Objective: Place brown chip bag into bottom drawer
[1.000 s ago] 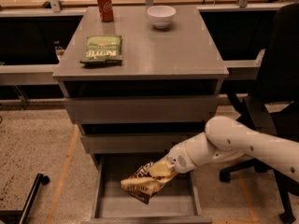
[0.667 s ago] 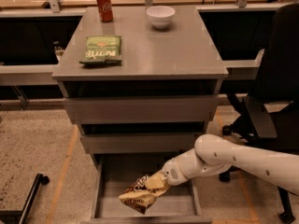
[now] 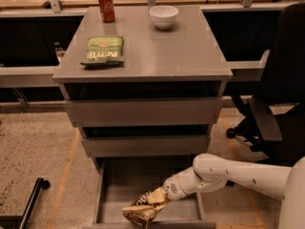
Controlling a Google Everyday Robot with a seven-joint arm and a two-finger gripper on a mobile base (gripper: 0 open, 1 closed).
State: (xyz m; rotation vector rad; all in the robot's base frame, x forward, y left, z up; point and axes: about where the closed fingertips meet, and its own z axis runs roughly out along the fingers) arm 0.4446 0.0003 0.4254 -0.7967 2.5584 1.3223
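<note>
Hanging open below the two shut drawers, the bottom drawer (image 3: 110, 189) has the brown chip bag (image 3: 142, 210) inside its outline, close to the front edge. Whether the bag rests on the drawer floor cannot be told. The end effector (image 3: 159, 198) reaches in from the right, clenched on the bag's upper corner, so the bag hangs just below and left of it. Far above it, the worktop (image 3: 181, 56) carries a green chip bag (image 3: 102, 50), a red soda can (image 3: 106, 6) and a white bowl (image 3: 163, 16). Since the earlier frame, arm and bag have sunk lower, nearer the drawer front.
</note>
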